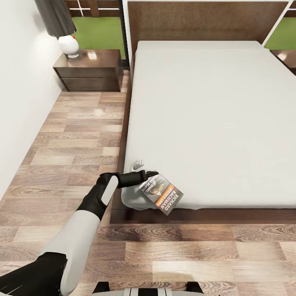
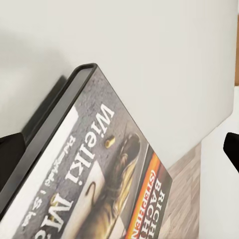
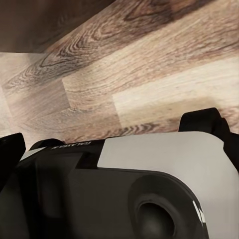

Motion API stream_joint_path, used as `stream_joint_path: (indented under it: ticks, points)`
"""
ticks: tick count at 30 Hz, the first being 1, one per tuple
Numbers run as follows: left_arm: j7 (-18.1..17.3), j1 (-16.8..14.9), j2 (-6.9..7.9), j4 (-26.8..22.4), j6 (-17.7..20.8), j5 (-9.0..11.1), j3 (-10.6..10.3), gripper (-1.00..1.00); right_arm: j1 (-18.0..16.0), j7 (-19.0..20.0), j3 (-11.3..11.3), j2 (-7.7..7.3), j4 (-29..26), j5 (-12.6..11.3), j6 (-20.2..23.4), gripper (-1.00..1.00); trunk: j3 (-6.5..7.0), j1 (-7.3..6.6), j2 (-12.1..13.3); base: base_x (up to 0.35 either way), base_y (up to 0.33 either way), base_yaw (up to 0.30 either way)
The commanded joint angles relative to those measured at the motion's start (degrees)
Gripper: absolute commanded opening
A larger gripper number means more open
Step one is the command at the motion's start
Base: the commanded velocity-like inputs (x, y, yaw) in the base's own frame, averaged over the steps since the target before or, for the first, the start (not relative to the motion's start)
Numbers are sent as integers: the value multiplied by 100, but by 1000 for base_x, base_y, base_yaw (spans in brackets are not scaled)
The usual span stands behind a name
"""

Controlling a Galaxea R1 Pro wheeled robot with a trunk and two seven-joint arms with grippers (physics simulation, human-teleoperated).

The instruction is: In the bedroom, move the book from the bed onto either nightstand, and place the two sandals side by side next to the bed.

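Bedroom, wood-plank floor (image 1: 78,139): left pincer (image 1: 149,177) clamped on paperback book (image 1: 161,194), lifted tilted off the bed (image 1: 205,123) corner at 6 o'clock, presumably for carrying to nightstand (image 1: 88,70) at 11 o'clock; right pincer open and empty.

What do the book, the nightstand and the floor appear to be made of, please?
The book: seemingly paper, its printed cover faintly shiny. The nightstand: apparently dark wood with a glossy finish, since its top mirrors the lamp. The floor: likely wood planks, with visible grain and seams.
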Motion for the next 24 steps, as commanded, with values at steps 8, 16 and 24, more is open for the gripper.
stream_joint_path:
  ticks: [8,16,24]
  points:
    - [3,-2,-1,-3,35,18,3,100,-5,17,-42,2,3,61,-44,100,-3,0,-1,0,0,0]
    - [5,-2,-1,-3,35,18,3,100,-2,20,-42,1,3,61,-40,100,-3,0,-1,0,0,0]
    - [6,-2,-1,-3,35,18,3,100,-1,18,-42,1,3,63,-39,100,15,-22,39,0,0,0]
